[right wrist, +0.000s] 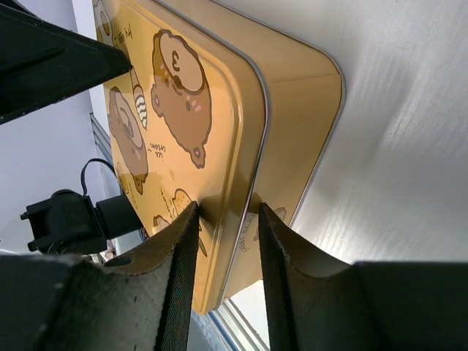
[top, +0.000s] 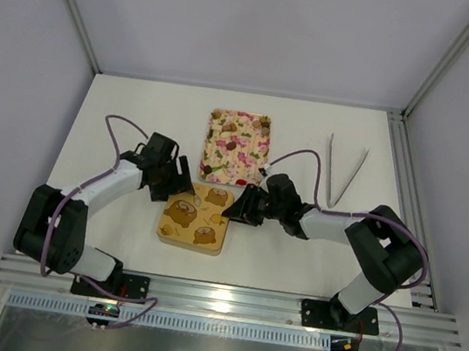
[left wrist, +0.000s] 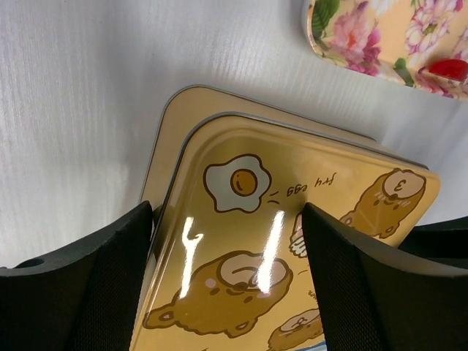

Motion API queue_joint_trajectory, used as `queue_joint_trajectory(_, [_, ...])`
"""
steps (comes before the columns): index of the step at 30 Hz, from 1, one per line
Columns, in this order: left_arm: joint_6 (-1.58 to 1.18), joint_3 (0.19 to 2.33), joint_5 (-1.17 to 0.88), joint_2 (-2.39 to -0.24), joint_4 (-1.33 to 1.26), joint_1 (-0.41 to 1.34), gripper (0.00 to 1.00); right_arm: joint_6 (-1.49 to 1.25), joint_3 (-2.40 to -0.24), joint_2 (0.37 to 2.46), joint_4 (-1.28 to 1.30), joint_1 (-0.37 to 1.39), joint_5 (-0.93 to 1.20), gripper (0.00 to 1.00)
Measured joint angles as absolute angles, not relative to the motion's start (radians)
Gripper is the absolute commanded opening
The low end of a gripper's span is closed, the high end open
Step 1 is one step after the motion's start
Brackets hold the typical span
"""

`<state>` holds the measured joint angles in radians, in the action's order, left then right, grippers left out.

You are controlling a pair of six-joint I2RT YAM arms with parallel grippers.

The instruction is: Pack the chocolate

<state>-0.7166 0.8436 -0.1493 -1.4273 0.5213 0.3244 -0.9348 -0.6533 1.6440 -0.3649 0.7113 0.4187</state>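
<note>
The gold box wears its bear-print lid point(top: 196, 216), so its cells are hidden. In the left wrist view the lid point(left wrist: 292, 219) sits slightly offset over the plain gold base point(left wrist: 175, 139). My left gripper point(top: 175, 186) is open wide at the lid's far left corner point(left wrist: 227, 285), one finger on each side. My right gripper point(top: 237, 208) is at the box's right edge and pinches the lid's rim point(right wrist: 228, 248) between its fingers. Brown chocolate pieces point(top: 231, 127) lie on the pink flowered tray point(top: 206, 149) behind the box.
Metal tweezers point(top: 344, 170) lie at the right back of the white table. A corner of the tray point(left wrist: 365, 36) shows in the left wrist view, just beyond the box. Rails run along the table's near and right edges.
</note>
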Motion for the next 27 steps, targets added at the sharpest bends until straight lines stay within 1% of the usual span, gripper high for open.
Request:
queue_joint_trajectory(2, [-0.737,0.837,-0.118,-1.419,0.502,0.347,0.7,-0.93,-0.653,1.639,-0.356,0.702,0.422,0.32])
queue_joint_trajectory(4, [-0.763,0.833,-0.092,-1.415,0.485,0.372,0.67,-0.919,-0.653,1.627,-0.34,0.686,0.425,0.32])
queue_joint_trajectory(5, [-0.779,0.833,-0.081,-1.414,0.479,0.384,0.66,-0.912,-0.652,1.62,-0.329,0.676,0.425,0.35])
queue_joint_trajectory(8, [-0.823,0.833,-0.061,-1.414,0.471,0.42,0.64,-0.885,-0.649,1.595,-0.298,0.641,0.423,0.35])
queue_joint_trajectory(14, [-0.892,0.833,-0.044,-1.414,0.473,0.497,0.64,-0.823,-0.649,1.554,-0.236,0.591,0.4,0.36])
queue_joint_trajectory(23, [-0.889,0.866,-0.049,-1.431,0.508,0.522,0.75,-0.772,-0.661,1.511,-0.142,0.593,0.35,0.47])
queue_joint_trajectory(24, [-0.88,0.875,-0.051,-1.435,0.516,0.524,0.76,-0.767,-0.665,1.509,-0.129,0.593,0.348,0.48])
queue_joint_trajectory(25, [-0.87,0.885,-0.053,-1.439,0.528,0.523,0.77,-0.76,-0.668,1.502,-0.109,0.592,0.345,0.53])
queue_joint_trajectory(27, [-0.844,0.912,-0.052,-1.441,0.564,0.518,0.79,-0.745,-0.67,1.481,-0.07,0.587,0.333,0.57])
